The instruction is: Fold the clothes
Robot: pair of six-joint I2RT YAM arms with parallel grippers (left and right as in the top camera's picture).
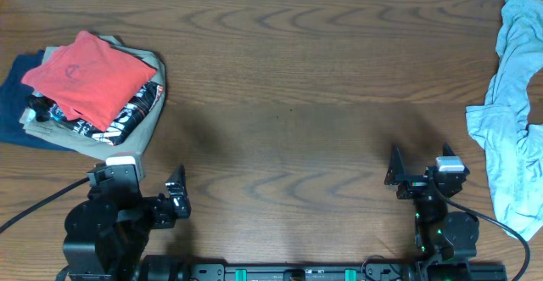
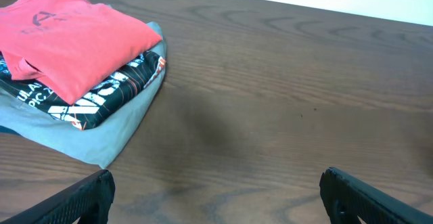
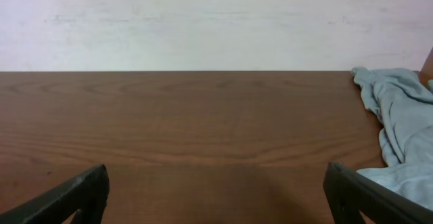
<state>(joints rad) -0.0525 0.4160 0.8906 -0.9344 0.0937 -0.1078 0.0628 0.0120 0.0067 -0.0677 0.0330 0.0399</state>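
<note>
My left gripper [image 1: 146,183] sits at the near table edge with its jaws spread wide and nothing between them. In its wrist view, only the two dark fingers [image 2: 88,197] show at the bottom corners. The right gripper [image 1: 420,175] is the same, jaws wide apart and empty, low over the near edge on the other side.

Between and beyond both grippers the brown wooden table [image 1: 288,86] is bare wood all the way to the far edge, so I have open room there.

The red-orange T-shirt [image 1: 89,77] lies folded on top of a pile at the table's far left, ahead of the left gripper and a little to its left. It rests on a black shirt with white print [image 1: 127,120], which lies on a tan garment [image 1: 146,137], with a navy garment [image 1: 13,103] at the left rim. A dark mark shows on the red cloth, but I cannot read it.

A crumpled light blue garment [image 1: 509,103] runs down the right edge, cut off by the frame. The right wrist view catches only part of it.
</note>
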